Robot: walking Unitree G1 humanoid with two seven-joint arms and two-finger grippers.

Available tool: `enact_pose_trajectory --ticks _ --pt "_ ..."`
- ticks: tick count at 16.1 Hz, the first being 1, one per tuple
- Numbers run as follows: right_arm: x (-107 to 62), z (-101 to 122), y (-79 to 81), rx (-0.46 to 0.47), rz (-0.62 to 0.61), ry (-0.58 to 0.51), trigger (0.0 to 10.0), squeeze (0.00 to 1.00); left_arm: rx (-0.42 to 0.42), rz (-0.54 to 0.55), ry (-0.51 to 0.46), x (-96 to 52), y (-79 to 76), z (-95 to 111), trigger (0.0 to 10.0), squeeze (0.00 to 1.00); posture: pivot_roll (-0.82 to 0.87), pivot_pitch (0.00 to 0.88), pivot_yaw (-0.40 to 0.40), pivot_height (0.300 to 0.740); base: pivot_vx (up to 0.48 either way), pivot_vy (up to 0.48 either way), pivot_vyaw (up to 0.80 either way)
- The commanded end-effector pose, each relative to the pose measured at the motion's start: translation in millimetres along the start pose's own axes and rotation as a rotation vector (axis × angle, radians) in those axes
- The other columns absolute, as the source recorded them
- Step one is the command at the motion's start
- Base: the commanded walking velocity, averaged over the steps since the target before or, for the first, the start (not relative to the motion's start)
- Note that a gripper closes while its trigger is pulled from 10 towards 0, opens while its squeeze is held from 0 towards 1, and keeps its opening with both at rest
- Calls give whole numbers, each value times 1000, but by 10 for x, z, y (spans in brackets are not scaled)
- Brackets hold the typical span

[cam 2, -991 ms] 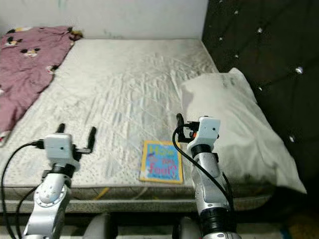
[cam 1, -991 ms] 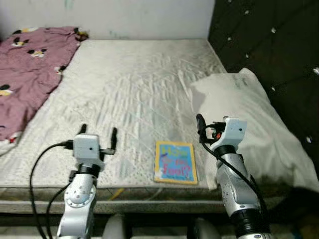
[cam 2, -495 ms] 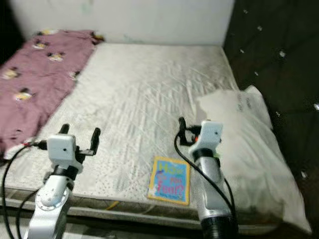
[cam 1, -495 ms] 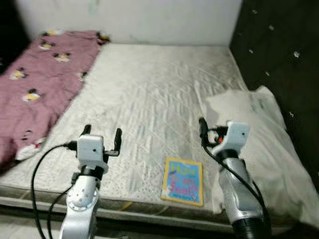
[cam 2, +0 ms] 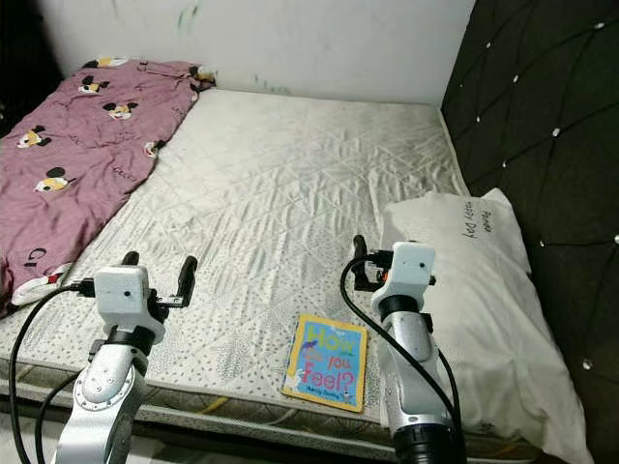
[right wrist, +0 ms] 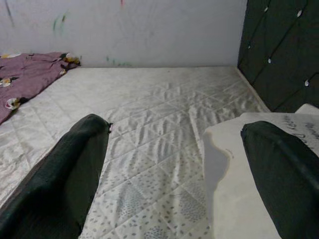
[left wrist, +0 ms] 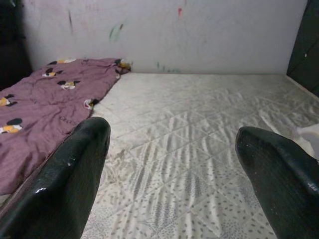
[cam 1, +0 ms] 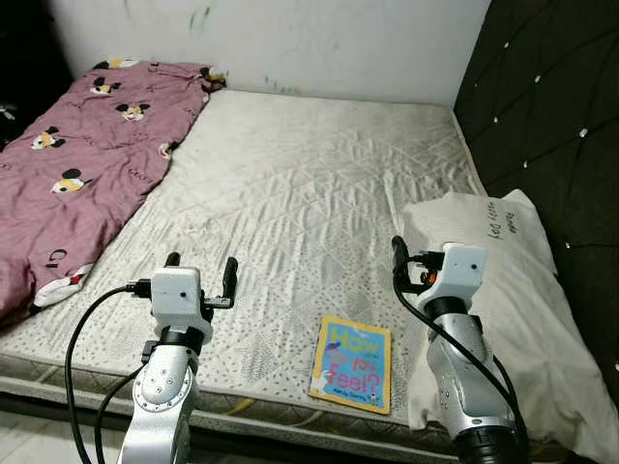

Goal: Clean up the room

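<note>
Where the bed's left side runs back toward the white wall point(cam 1: 290, 39), a soft maroon blanket point(cam 1: 87, 164) printed with cartoon mouse heads lies rumpled over the mattress point(cam 1: 309, 184), whose pale cover is quilted in a diamond pattern, wrinkled and faintly speckled. Over the near edge, the left gripper point(cam 1: 201, 272) is held up above the mattress, its two black fingers spread wide with nothing between them and touching nothing. Further right, a thin square picture book point(cam 1: 352, 362) with a yellow border and blue cover lies flat on the mattress by the front edge, between the two arms and just beside the pillow. Next, the right gripper point(right wrist: 174, 149) hovers above the pillow's near corner, fingers likewise wide apart and empty. Rightmost, a plump white pillow point(cam 1: 503, 290) rests against the dark, button-tufted headboard point(cam 1: 551, 106).
</note>
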State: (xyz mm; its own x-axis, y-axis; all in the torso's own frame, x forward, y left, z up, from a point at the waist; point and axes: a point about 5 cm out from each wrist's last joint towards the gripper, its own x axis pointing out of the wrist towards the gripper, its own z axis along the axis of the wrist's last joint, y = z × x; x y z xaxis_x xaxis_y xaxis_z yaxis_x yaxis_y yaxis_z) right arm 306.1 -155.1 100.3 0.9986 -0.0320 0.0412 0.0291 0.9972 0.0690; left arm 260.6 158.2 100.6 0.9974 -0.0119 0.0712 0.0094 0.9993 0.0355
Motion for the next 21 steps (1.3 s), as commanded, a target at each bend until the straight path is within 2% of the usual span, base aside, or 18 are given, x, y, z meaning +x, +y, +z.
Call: enact_pose_trajectory --ticks 1,4,8,10,12,15,17,21 --pt "-9 18 -19 -9 -4 -5 10000 0 -3 1 15 14 7 -15 10000 0 -32 0 3 740 0 0 0" --pt "-18 35 -33 -23 1 -5 10000 0 0 -13 -1 38 -38 35 10000 0 -41 3 0 740 0 0 0" --pt "-97 103 -94 -23 -4 -20 10000 0 -7 43 -40 7 13 121 10000 0 -31 22 -7 740 0 0 0" --pt "-182 93 -116 -16 7 -8 10000 0 -15 61 -27 -6 38 109 10000 0 -36 34 -5 740 0 0 0" --pt "-213 74 -141 -19 -1 11 10000 0 -34 33 -4 3 17 95 10000 0 -42 42 -3 740 0 0 0" --pt "-212 90 -117 -20 10 15 10000 0 -31 17 -8 -5 -13 110 10000 0 -39 49 -3 740 0 419 0" --pt "-210 112 -44 -50 58 2 10000 0 -51 35 5 3 7 100 10000 0 -38 54 -3 740 0 480 0" --pt "-196 116 -57 -43 45 13 10000 0 -56 37 3 12 9 118 10000 0 -33 59 -6 740 0 480 0"
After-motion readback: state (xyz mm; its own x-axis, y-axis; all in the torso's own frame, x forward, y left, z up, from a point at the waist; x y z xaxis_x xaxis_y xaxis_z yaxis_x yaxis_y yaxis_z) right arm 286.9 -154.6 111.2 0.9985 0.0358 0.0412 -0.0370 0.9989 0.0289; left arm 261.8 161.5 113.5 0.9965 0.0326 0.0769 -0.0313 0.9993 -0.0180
